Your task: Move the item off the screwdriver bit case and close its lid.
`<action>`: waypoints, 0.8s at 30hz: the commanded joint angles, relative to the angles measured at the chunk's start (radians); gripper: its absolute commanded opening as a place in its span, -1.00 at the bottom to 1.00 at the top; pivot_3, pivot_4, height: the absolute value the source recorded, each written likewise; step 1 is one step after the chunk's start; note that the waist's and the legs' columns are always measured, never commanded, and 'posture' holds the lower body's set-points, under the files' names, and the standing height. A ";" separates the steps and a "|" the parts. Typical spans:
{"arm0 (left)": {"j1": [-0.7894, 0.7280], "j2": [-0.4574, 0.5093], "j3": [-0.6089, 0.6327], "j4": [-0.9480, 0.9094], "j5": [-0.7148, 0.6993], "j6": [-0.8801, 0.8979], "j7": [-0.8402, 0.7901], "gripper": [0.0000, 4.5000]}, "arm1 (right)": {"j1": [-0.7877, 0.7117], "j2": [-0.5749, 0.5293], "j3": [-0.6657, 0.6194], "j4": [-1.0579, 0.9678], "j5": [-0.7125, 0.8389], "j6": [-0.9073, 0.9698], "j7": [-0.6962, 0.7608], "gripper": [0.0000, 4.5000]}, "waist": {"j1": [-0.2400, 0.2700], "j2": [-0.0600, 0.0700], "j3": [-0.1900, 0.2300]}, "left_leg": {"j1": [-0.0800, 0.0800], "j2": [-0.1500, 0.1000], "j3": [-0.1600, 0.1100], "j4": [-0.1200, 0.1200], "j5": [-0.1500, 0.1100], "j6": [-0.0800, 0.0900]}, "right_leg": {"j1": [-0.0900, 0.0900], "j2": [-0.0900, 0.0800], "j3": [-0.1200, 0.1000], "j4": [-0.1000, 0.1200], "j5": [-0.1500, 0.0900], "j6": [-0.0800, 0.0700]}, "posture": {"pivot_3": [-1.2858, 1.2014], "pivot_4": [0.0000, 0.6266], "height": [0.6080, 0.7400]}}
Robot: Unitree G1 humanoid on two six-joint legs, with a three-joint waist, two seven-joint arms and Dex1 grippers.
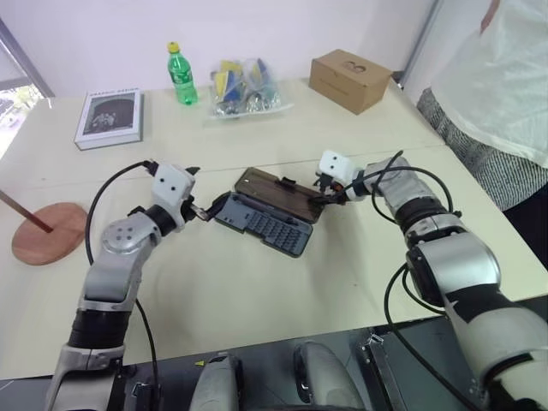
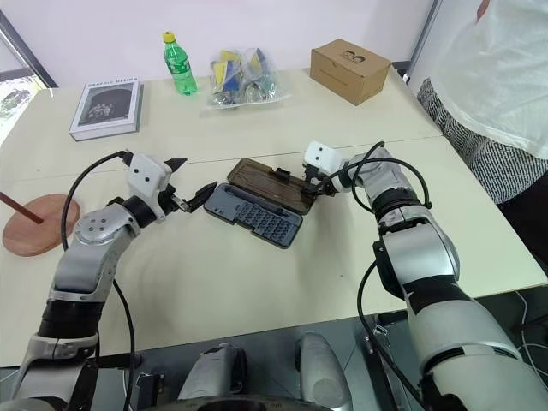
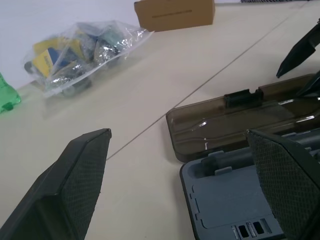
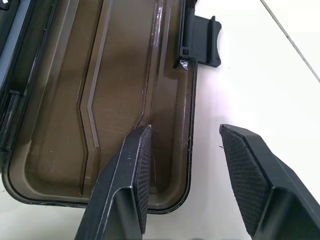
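The screwdriver bit case (image 1: pixel 264 223) lies open mid-bench, its long axis slanting between both arms, the brown lid (image 1: pixel 279 194) folded flat on its far side. The right gripper (image 4: pixel 186 172), jaws apart, straddles the lid's free long edge near the latch (image 4: pixel 201 34), one finger inside the rim, one outside. The left gripper (image 2: pixel 192 196), spread wide and holding nothing, waits at the tray's near end. The wooden stand (image 1: pixel 47 233) sits well clear, beyond the left arm. Open bench surrounds the case.
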State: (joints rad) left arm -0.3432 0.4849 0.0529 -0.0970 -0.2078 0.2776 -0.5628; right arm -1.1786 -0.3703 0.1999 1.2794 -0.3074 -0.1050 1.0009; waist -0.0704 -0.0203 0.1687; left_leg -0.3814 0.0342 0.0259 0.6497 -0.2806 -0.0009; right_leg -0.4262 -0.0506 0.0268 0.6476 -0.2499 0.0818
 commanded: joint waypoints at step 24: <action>-0.032 0.000 0.013 0.005 0.011 -0.044 0.009 1.00 | 0.045 0.044 0.034 0.023 -0.017 -0.008 -0.027 -0.98 | 0.001 0.000 0.000 | 0.005 0.000 0.000 -0.002 0.000 0.000 | 0.004 0.000 0.000 0.000 0.000 0.000 | 0.03 -0.52 1.00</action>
State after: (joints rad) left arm -0.3589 0.4794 0.0529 -0.0792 -0.2041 0.2530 -0.5591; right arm -1.1656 -0.3483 0.2026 1.2785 -0.3009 -0.1078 0.9560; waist -0.0696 -0.0204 0.1687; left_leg -0.3765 0.0341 0.0262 0.6480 -0.2805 -0.0011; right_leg -0.4218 -0.0509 0.0269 0.6474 -0.2500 0.0815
